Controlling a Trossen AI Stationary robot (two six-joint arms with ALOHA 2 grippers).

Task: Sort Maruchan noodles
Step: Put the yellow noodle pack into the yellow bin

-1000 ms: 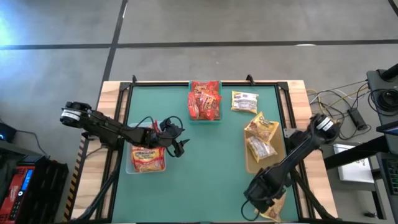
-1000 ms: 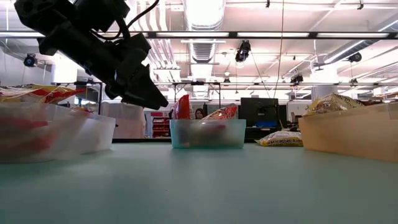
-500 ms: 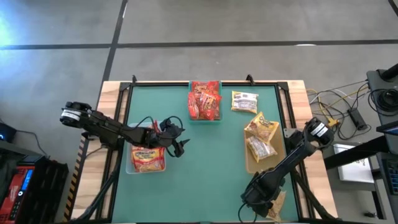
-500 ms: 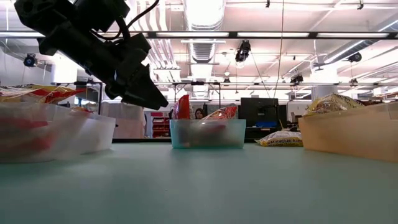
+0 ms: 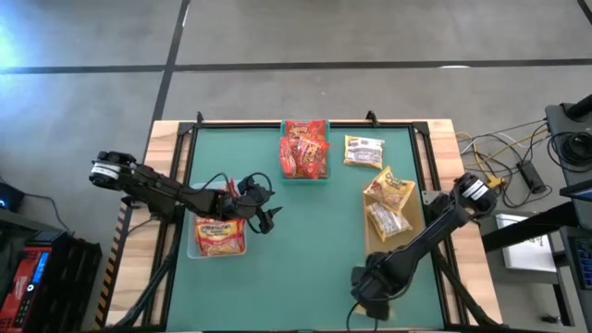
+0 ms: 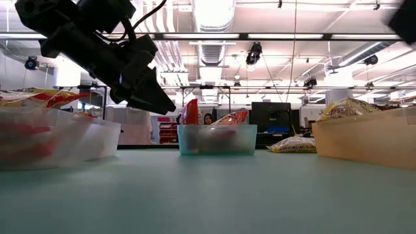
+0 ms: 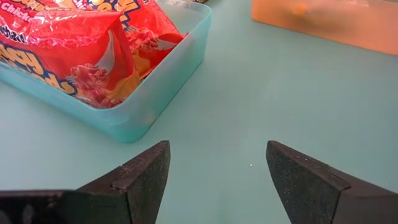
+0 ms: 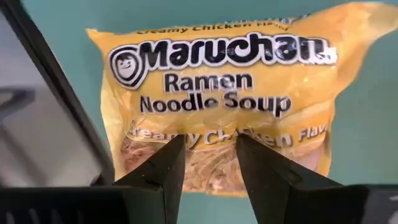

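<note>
One yellow Maruchan packet [image 8: 214, 93] is held in the right gripper [image 8: 208, 165], which is lowering toward the table's near edge, fingers narrowly parted around it; the packet is already picked up.

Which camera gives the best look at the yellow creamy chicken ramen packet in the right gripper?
The right wrist view: the yellow crinkly plastic ramen packet fills it, label readable, held between the right gripper's fingers. In the high view the arm hides it; the low and left wrist views miss it.

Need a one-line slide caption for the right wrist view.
Right gripper, fingers parted, holding a yellow Maruchan Creamy Chicken ramen packet above the green table.
</note>
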